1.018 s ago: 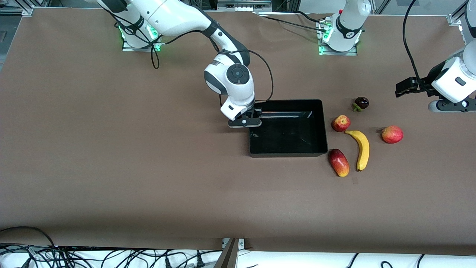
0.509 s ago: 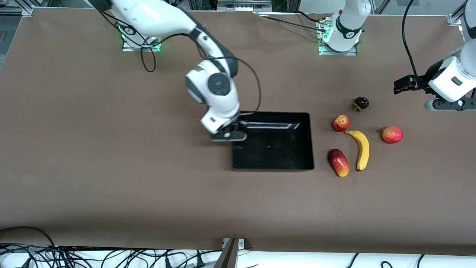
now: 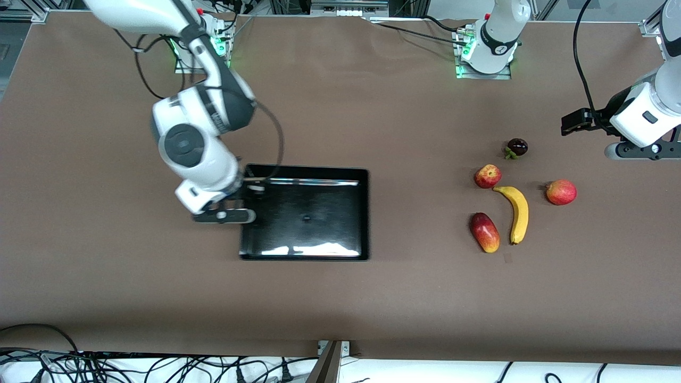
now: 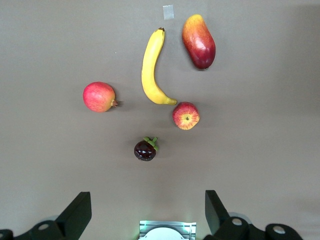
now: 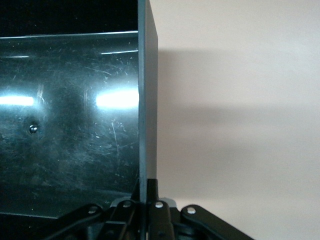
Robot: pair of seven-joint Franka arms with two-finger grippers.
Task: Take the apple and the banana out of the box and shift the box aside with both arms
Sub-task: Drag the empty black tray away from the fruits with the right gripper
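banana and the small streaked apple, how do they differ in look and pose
The long curved yellow banana is slender and plain yellow; the small round red apple with yellow streaks is compact and mottled. The banana lies flat, running toward the front camera; the apple sits at its farther tip, nearly touching it, showing its stem dimple in the left wrist view. The banana is clearly the longer one. Both rest on the brown table, outside the black bin.

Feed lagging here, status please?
Right claw shut on box wall. Left claw open over table, waiting. Banana, apple untouched. Nothing blocking.
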